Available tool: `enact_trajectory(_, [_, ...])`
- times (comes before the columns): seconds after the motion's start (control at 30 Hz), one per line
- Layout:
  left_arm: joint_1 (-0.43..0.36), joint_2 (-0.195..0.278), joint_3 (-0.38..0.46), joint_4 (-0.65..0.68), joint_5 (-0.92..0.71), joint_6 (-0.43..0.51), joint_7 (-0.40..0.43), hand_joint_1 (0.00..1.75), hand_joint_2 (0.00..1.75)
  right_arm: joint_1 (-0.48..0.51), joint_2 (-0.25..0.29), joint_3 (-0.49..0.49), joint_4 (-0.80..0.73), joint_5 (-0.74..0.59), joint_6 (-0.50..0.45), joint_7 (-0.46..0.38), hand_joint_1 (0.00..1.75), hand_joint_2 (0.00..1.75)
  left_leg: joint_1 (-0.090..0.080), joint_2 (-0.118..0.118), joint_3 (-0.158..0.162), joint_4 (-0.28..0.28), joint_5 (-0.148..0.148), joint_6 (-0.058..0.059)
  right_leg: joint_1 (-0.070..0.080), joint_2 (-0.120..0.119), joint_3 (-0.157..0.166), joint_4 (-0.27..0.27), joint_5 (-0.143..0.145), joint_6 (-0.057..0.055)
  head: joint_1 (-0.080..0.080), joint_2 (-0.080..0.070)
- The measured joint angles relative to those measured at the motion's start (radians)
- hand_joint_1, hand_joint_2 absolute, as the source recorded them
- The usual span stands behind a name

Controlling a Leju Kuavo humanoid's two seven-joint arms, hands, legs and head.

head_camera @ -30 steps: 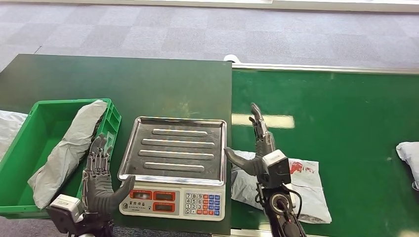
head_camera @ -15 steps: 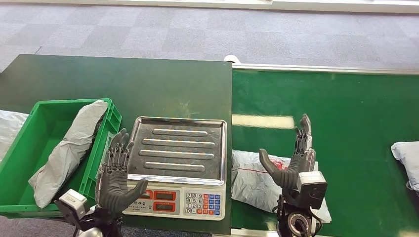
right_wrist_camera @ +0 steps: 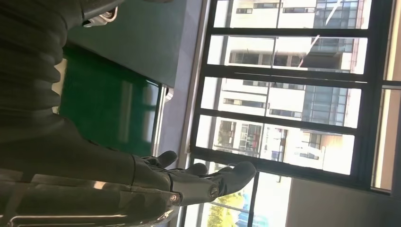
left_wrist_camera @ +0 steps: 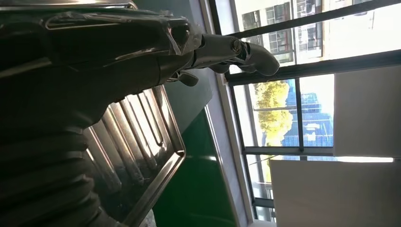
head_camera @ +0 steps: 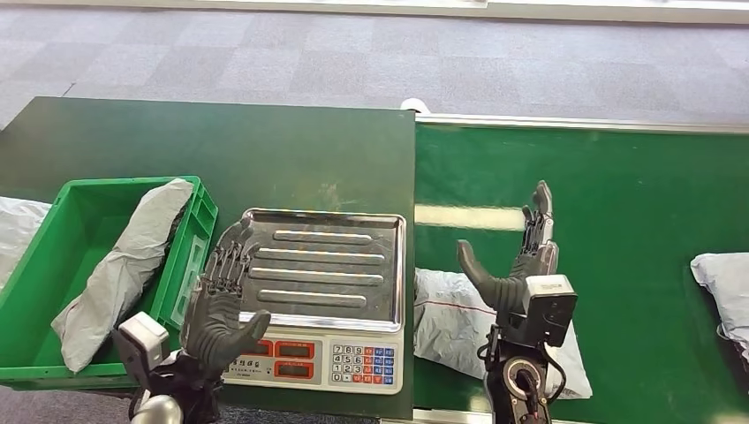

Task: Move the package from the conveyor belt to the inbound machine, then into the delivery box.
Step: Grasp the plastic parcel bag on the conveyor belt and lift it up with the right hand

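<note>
A grey plastic package point(head_camera: 452, 318) with a red mark lies on the green conveyor belt point(head_camera: 618, 194) just right of the scale. My right hand point(head_camera: 521, 265) stands over its right part, fingers straight up and thumb spread, holding nothing. The scale point(head_camera: 313, 296) with a steel tray point(head_camera: 318, 265) is the inbound machine. My left hand point(head_camera: 221, 296) hovers at the tray's left edge, fingers spread and empty. The green delivery box point(head_camera: 53, 265) at the left holds another grey package point(head_camera: 124, 265). In the left wrist view my fingers point(left_wrist_camera: 236, 49) reach over the tray point(left_wrist_camera: 156, 132).
A further white package point(head_camera: 722, 287) lies at the belt's right edge. Another pale bag point(head_camera: 13, 230) lies left of the green box. The dark green table point(head_camera: 203, 150) stretches behind the scale. Windows show in both wrist views.
My left hand has risen and moved right toward the tray's left edge. My right hand swung right over the package, then rose a little. The package at the belt's right edge slid further in.
</note>
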Motion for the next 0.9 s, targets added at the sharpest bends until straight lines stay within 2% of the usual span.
enact_trajectory(0.1, [-0.012,0.003,-0.031,-0.053,-0.001,0.04,0.048,0.0,0.0,-0.038,0.01,0.013,0.04,0.0,-0.018,0.008,0.0,1.75,0.0,0.0,0.0,0.0,0.0,0.0,0.0,0.0,0.001,0.0,0.0,0.0,0.0,0.0])
enact_trajectory(0.27, [-0.013,0.006,-0.063,-0.106,-0.011,0.094,0.06,0.0,0.0,-0.072,0.018,0.029,0.092,-0.006,-0.016,0.009,0.0,1.75,0.0,0.0,0.0,0.0,0.0,0.0,0.0,0.0,0.0,0.0,0.0,0.0,0.0,0.0])
enact_trajectory(0.43, [-0.007,-0.028,-0.068,-0.214,-0.01,0.221,0.103,0.0,0.0,-0.163,0.048,0.07,0.234,-0.036,0.043,-0.014,0.0,1.75,0.0,0.0,-0.001,0.0,0.0,0.0,0.0,0.001,0.0,0.001,0.0,0.0,0.0,0.0])
enact_trajectory(0.53, [0.017,-0.054,-0.052,-0.288,0.013,0.276,0.09,0.0,0.0,-0.255,0.08,0.113,0.357,-0.076,0.073,-0.04,0.0,1.75,0.0,0.001,0.0,0.0,0.0,0.0,0.0,0.001,0.0,0.001,0.0,0.0,0.0,0.0])
enact_trajectory(0.7, [0.064,-0.081,-0.028,-0.369,0.041,0.293,0.067,0.0,0.0,-0.36,0.109,0.193,0.494,-0.131,0.076,-0.055,0.0,1.75,0.0,0.0,0.0,0.0,0.0,0.0,0.0,0.0,0.0,0.001,0.0,0.0,0.0,0.0])
enact_trajectory(0.9, [0.08,-0.093,-0.017,-0.397,0.045,0.298,0.057,0.0,0.0,-0.394,0.111,0.228,0.562,-0.14,0.075,-0.06,0.0,1.75,0.0,0.0,-0.001,0.0,0.0,0.0,0.0,0.0,0.0,0.001,0.0,0.0,0.0,0.0])
